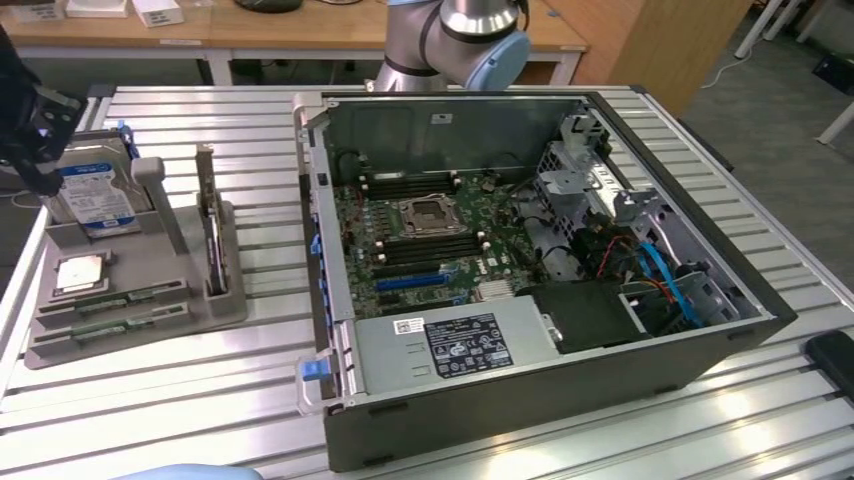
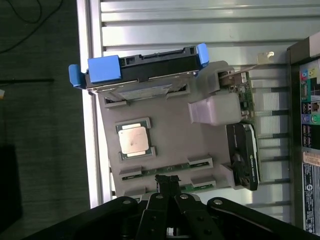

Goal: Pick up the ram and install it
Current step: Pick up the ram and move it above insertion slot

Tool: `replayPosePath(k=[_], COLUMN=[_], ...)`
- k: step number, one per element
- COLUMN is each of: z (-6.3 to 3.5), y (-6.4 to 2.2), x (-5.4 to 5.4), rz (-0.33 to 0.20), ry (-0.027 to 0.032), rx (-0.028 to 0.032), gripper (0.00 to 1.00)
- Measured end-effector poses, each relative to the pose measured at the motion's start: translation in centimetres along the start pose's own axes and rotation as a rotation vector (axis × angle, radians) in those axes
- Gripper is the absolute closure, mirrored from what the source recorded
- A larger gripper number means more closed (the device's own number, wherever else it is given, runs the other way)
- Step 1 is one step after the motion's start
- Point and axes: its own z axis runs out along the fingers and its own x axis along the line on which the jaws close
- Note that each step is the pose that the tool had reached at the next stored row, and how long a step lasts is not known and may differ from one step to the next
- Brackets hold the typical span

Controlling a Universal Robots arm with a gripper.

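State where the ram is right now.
The ram stands on edge in the gray holder on the exterior view's left, beside the square processor chip and outside the open computer case.

Wooden desk [image 1: 334, 25] behind, wooden cabinet [image 1: 654, 40], grey floor [image 1: 787, 110], slatted metal table [image 1: 174, 400]

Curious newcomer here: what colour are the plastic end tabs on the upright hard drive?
The plastic end tabs are bright blue, clearest in the wrist view.

Exterior view high oblique, wrist view close overhead, sharing tray [image 1: 200, 305] [image 2: 170, 130]
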Motion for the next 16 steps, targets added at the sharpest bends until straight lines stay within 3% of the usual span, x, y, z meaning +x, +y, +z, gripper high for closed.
replayPosePath(k=[11, 16], z=[1.93, 2.15], y=[-0.22, -0.26], x=[0.0, 0.0], rz=[0.000, 0.000], ry=[-0.0001, 0.0002], rx=[0.0000, 0.0001], gripper=[0.90, 0.90])
